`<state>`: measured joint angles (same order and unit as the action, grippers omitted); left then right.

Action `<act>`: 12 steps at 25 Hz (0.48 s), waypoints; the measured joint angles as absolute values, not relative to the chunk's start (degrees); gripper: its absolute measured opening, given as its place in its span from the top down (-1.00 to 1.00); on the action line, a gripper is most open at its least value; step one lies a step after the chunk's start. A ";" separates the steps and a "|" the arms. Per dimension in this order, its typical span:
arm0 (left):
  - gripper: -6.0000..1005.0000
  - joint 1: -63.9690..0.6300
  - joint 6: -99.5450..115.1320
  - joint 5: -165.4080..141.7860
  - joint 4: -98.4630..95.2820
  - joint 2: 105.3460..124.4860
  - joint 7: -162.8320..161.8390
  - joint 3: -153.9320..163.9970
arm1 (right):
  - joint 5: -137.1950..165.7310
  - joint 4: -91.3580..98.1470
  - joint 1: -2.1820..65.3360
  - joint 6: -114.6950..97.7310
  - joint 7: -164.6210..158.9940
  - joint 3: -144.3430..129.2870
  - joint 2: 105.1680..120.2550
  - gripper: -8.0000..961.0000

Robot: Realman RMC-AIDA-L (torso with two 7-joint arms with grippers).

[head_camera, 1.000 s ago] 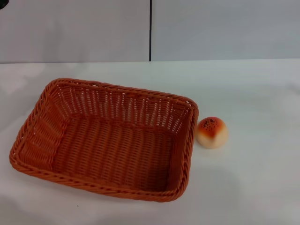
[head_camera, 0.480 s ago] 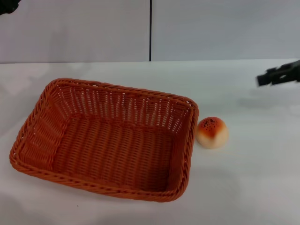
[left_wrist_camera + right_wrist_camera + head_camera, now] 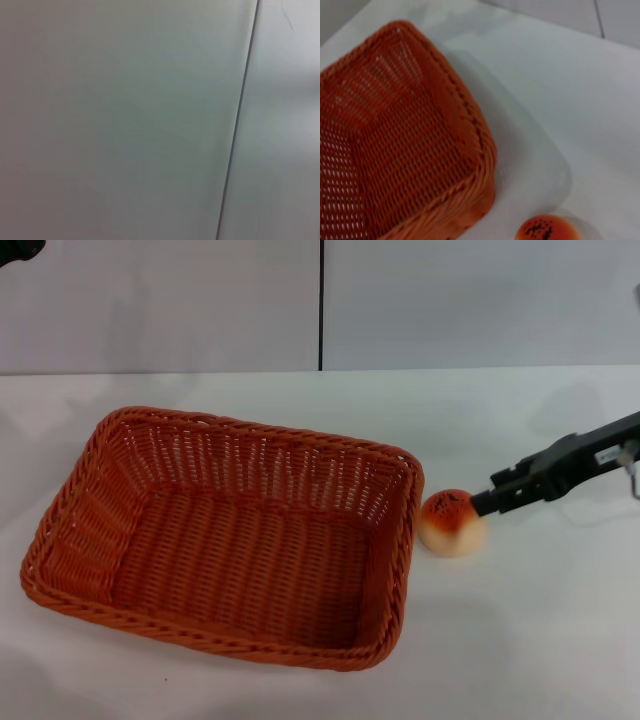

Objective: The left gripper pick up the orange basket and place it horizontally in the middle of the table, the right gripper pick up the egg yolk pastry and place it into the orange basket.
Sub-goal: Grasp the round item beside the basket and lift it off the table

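Note:
The orange basket (image 3: 250,540) lies empty on the white table (image 3: 530,640), left of centre, its long side running left to right. Just off its right rim sits the egg yolk pastry (image 3: 452,524), upright with its seeded top up. My right gripper (image 3: 487,504) reaches in from the right, and its black tip hangs at the pastry's upper right edge. The right wrist view shows the basket (image 3: 405,145) and the pastry (image 3: 545,230) at the frame's edge. Only a dark bit of my left gripper (image 3: 15,250) shows, high in the far left corner.
A grey wall (image 3: 450,300) with a dark vertical seam (image 3: 321,305) stands behind the table. The left wrist view holds only that wall (image 3: 125,120) and its seam (image 3: 237,125). White tabletop stretches in front of and to the right of the pastry.
My right gripper has come in from the far right and dropped down and leftward to the pastry. Basket and pastry have not moved.

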<state>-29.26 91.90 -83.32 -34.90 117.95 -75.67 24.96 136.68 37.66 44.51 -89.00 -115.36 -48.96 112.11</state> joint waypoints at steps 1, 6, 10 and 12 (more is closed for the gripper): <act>-0.35 -29.27 91.91 -83.31 -34.90 117.95 -75.67 24.96 | 137.21 37.58 44.68 -88.75 -115.46 -49.27 112.50 -0.34; -0.35 -29.40 92.02 -83.31 -34.89 117.95 -75.67 24.96 | 139.72 37.14 45.36 -87.10 -115.99 -49.78 113.99 -0.34; -0.35 -29.41 92.03 -83.32 -34.89 117.95 -75.67 24.96 | 141.05 37.04 45.81 -85.62 -116.06 -49.87 115.02 -0.34; -0.35 -29.43 92.08 -83.32 -34.89 117.95 -75.67 24.96 | 141.34 37.01 46.08 -84.81 -116.07 -49.91 115.49 -0.31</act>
<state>-29.43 92.08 -83.32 -34.89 117.95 -75.67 24.96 141.34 37.01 46.08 -84.81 -116.07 -49.91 115.49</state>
